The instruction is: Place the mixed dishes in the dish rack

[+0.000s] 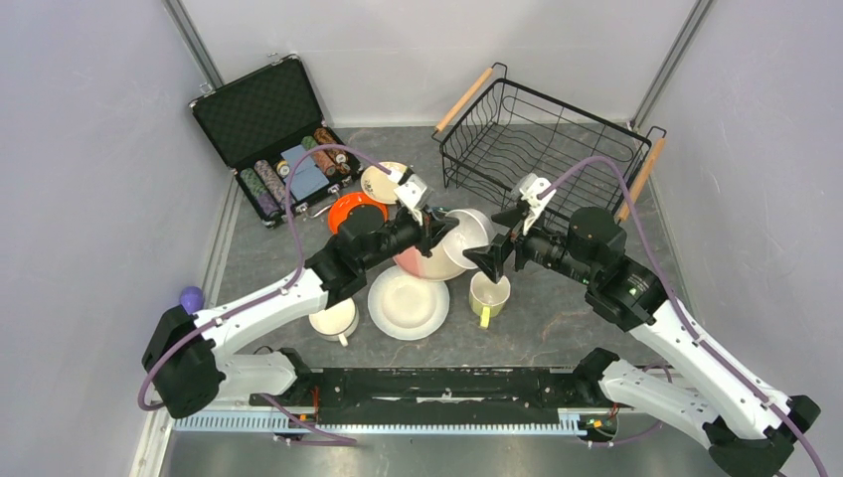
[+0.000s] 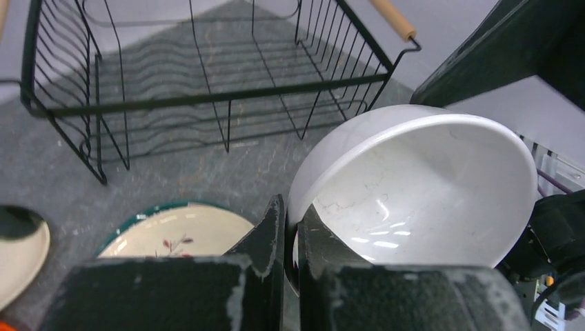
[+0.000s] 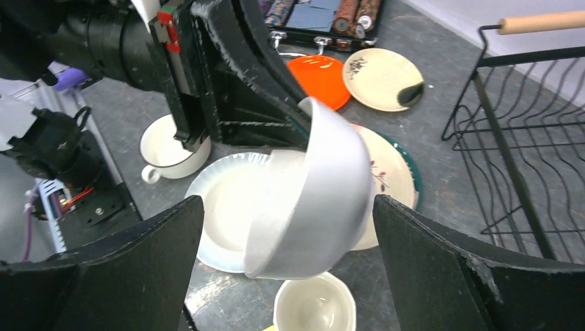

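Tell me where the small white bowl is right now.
In the top view the small white bowl is held tilted mid-table, its rim pinched in the left pincer, close by the yellow-green mug and white plate, in front of the dish rack.

Bowl (image 2: 428,186): white, with faint grey veining. Rack (image 1: 542,134): black wire, pale wooden handles. Orange plate (image 3: 324,77): solid orange. Cream plate (image 3: 383,78): cream with a dark sprig mark. Teal-rimmed plate (image 2: 176,231): cream centre, teal rim, reddish sprig. White plate (image 1: 408,303): plain white. Mug (image 1: 489,295): cream inside, yellow-green handle. Counter (image 1: 557,318): mottled dark grey.
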Controlling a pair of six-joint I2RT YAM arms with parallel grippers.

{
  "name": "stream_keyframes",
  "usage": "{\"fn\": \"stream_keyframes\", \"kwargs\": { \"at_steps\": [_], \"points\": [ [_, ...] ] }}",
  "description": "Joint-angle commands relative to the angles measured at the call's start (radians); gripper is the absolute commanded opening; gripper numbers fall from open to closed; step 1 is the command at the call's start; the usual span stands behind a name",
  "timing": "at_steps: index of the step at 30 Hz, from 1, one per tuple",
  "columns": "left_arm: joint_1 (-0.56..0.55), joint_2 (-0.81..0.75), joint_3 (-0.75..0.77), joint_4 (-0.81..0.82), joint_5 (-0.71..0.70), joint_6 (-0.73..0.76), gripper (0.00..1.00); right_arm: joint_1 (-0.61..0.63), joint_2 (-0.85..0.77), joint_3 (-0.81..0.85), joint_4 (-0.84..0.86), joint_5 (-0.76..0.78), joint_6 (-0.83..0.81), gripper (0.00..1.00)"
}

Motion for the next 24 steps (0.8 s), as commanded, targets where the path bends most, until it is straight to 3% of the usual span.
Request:
{"fn": "stream_keyframes", "kwargs": {
  "at_steps": [1, 6, 13, 18, 24],
  "points": [
    [-0.002, -0.028, -0.003, 0.205, 0.046, 0.102, 0.02, 0.000, 0.004, 0.052, 0.009, -0.095, 0.019, 0.98],
    [-0.001, -0.042, -0.026, 0.263, 0.063, 0.118, 0.02, -0.005, 0.001, 0.077, -0.056, 0.038, 0.032, 0.98],
    [0.000, -0.044, -0.014, 0.255, 0.053, 0.121, 0.02, -0.043, 0.023, 0.089, -0.077, -0.020, 0.065, 0.98],
    [0.005, -0.045, -0.005, 0.253, 0.079, 0.111, 0.02, -0.164, 0.038, 0.057, -0.026, -0.238, 0.112, 0.98],
    [0.007, -0.028, 0.013, 0.253, 0.151, 0.081, 0.02, -0.172, 0.032, 0.017, 0.056, -0.371, 0.128, 0.98]
  ]
}}
